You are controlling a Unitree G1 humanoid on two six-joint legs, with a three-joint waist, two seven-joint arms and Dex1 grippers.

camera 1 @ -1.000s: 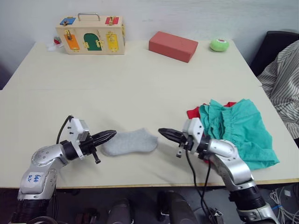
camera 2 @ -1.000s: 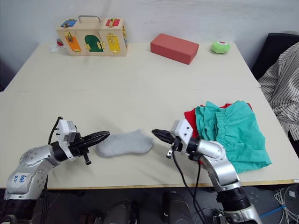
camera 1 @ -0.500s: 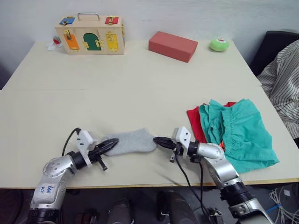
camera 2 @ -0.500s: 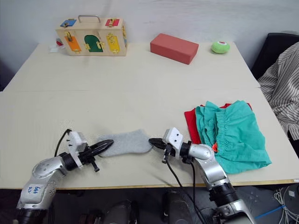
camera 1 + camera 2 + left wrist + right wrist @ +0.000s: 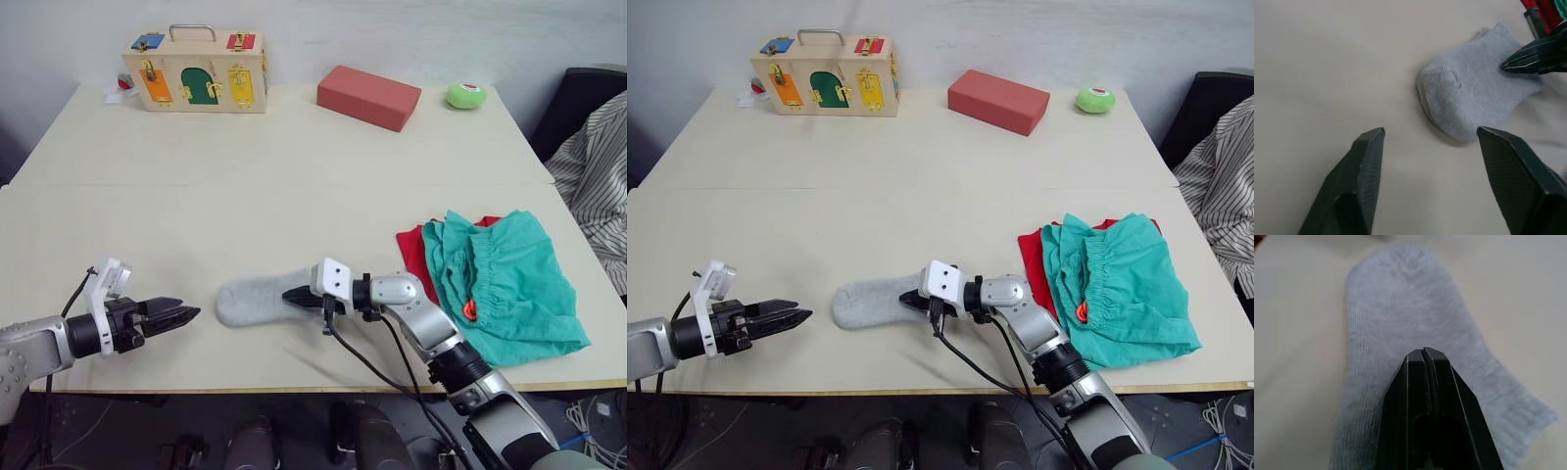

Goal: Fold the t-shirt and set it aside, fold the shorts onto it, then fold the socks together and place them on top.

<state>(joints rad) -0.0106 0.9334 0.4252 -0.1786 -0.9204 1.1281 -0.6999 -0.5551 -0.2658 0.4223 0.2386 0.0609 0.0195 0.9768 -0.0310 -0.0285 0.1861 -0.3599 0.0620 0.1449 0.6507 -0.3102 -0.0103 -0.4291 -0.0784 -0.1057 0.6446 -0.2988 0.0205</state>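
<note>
The socks point(image 5: 247, 302) lie flat on the table as one light grey piece near the front edge. My right gripper point(image 5: 290, 297) is shut, its tips resting on the socks' right half; the right wrist view has the closed fingers point(image 5: 1423, 382) over the grey cloth point(image 5: 1400, 308). My left gripper point(image 5: 186, 313) hangs a short way left of the socks, apart from them; its fingers point(image 5: 1364, 166) stand open, with the socks point(image 5: 1474, 98) ahead. At the right the teal shorts point(image 5: 509, 284) lie crumpled on the red t-shirt point(image 5: 411, 253), of which an edge shows.
At the table's far edge stand a wooden latch box point(image 5: 194, 67), a red block point(image 5: 368, 96) and a green ball point(image 5: 464, 95). Striped cloth point(image 5: 596, 166) hangs over a dark chair beyond the right edge. A cable trails from the right wrist.
My left gripper has moved away from the socks' left end, opened, and drawn back to the left. The right gripper has slid left onto the socks, still shut.
</note>
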